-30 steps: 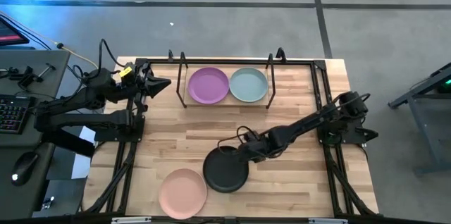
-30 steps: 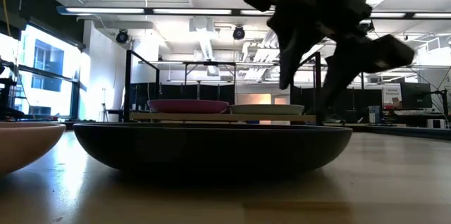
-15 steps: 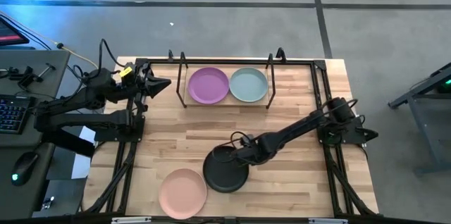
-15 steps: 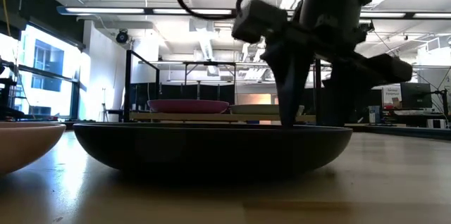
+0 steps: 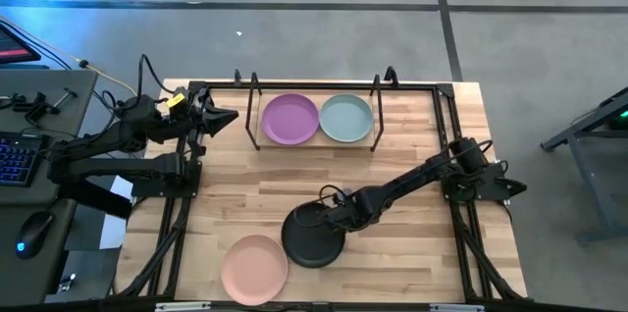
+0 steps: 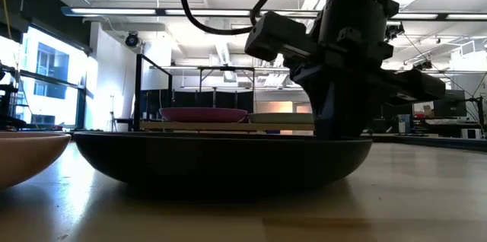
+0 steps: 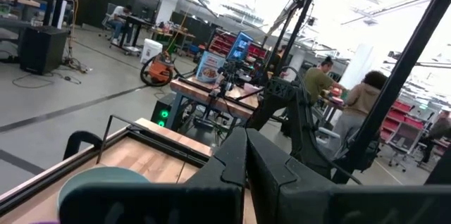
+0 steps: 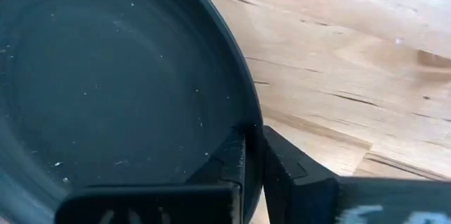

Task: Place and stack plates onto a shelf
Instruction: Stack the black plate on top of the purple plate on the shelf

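Pale butcher-block wooden table (image 5: 245, 194) fills the high view, its planks finely grained, with an open workshop floor behind. At its far edge stands the low shelf with a light wooden board and thin black wire legs (image 5: 378, 106), and two plates already sit on it side by side: the round matte purple plate (image 5: 291, 119) and the round matte pale blue-green plate (image 5: 345, 118). Half the job looks done. Two plates remain on the table near its front edge: the shallow matte black plate (image 5: 314, 237) and, just beside it, the shallow pale pink plate (image 5: 254, 268). The right gripper (image 8: 254, 157) is at the black plate's rim, one finger inside the bowl and one outside, closed thin on the rim; the plate's smooth dull surface carries pale specks. The left gripper (image 7: 245, 164) waits by the shelf's left end, fingers pressed together on nothing
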`<state>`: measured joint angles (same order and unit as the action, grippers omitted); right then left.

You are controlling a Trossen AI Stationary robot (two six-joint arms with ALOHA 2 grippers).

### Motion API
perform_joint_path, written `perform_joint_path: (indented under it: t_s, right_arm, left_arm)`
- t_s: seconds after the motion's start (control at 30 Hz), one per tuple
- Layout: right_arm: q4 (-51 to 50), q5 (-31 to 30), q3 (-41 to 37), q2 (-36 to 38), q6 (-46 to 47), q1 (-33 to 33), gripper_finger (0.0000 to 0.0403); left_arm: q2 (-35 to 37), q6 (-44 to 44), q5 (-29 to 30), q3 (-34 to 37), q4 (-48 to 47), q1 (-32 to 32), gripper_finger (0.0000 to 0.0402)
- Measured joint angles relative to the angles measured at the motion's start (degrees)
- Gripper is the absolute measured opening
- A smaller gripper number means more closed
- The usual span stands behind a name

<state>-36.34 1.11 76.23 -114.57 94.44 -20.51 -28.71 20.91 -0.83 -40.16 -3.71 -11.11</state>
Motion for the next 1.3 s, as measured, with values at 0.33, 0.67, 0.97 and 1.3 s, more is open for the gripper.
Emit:
perform_joint_path:
  t_s: [0.33,0.67,0.97,1.3]
  right_arm:
    - [-8.96,-0.57,-0.22,7.83,-5.78,2.67,0.0]
    - [-9.72,-3.22,-0.24,19.77,-18.45,13.21,0.0]
    - [-3.99,-9.89,-0.24,23.1,-24.55,26.49,0.0]
    - [6.98,-9.15,-0.22,19.92,-25.49,33.8,0.0]
  left_arm:
    - [0.0,-0.03,0.01,0.0,0.03,0.01,0.0]
    - [0.0,-0.07,0.01,0.0,0.03,0.02,0.0]
    - [0.0,-0.12,-0.02,0.0,0.05,0.01,0.0]
    - [0.0,-1.0,0.11,0.0,0.16,-0.01,0.0]
